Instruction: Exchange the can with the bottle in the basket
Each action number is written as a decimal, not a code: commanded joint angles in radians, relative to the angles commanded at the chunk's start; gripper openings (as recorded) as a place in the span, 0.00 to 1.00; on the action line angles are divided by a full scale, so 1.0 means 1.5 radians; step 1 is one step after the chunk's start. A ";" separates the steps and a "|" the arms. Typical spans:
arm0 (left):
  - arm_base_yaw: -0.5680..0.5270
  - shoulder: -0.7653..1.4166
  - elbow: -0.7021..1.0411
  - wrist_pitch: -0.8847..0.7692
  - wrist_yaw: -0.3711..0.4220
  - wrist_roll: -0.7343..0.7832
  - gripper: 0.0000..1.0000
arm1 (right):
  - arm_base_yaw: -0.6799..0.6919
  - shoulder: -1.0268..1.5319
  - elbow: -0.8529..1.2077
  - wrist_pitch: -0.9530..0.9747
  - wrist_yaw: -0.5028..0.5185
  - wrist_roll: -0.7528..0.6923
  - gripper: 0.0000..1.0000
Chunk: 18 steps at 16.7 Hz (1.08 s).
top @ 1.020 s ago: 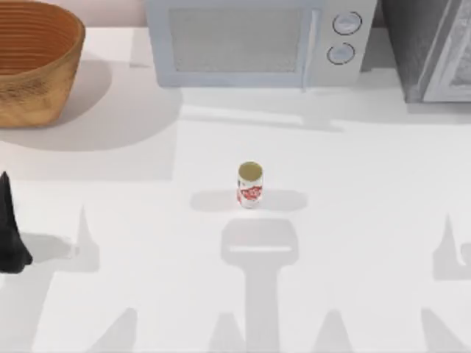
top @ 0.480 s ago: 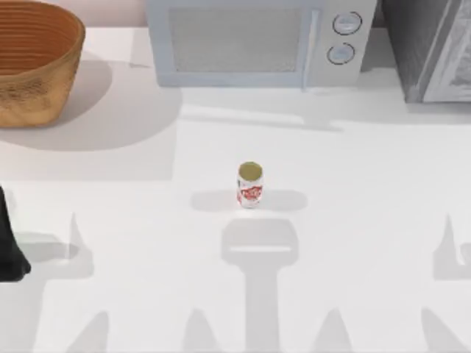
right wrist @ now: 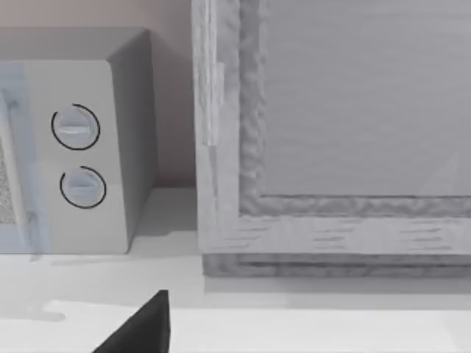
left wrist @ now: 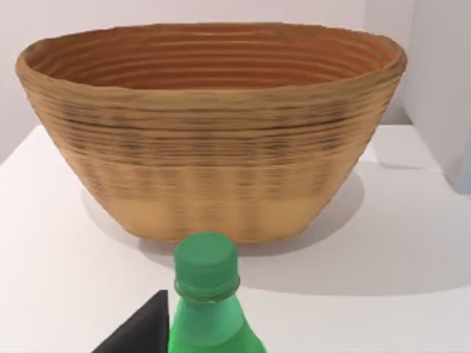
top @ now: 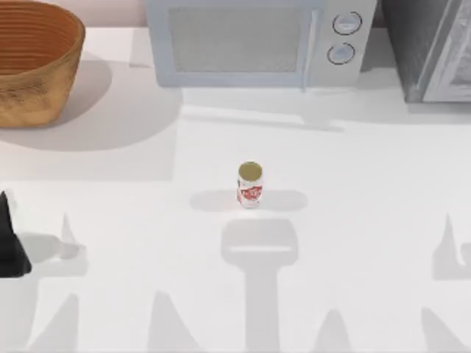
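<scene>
The can point(top: 250, 184), white with red print and a gold top, stands upright mid-table. The wicker basket point(top: 37, 62) sits at the far left back. My left gripper point(top: 7, 243) hangs at the table's left edge, in front of the basket and far from the can. In the left wrist view the green bottle point(left wrist: 206, 301) stands cap-up right beside a dark finger point(left wrist: 143, 331), with the basket point(left wrist: 213, 154) behind it; the gripper looks open. A dark finger point(right wrist: 143, 327) of my right gripper faces the microwave and cabinet.
A microwave point(top: 257, 40) stands along the back centre, its dials point(right wrist: 73, 154) also seen from the right wrist. A grey cabinet point(top: 430, 48) fills the back right. Open tabletop point(top: 353, 243) lies all around the can.
My left gripper has drifted a little toward the table's front and left edge, and its shadows slid left. The can and basket have not moved.
</scene>
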 joint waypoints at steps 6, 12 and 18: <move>0.078 0.266 -0.006 0.227 0.088 0.031 1.00 | 0.000 0.000 0.000 0.000 0.000 0.000 1.00; 0.159 0.550 -0.011 0.468 0.180 0.062 1.00 | 0.000 0.000 0.000 0.000 0.000 0.000 1.00; 0.221 0.754 -0.019 0.631 0.240 0.084 1.00 | 0.000 0.000 0.000 0.000 0.000 0.000 1.00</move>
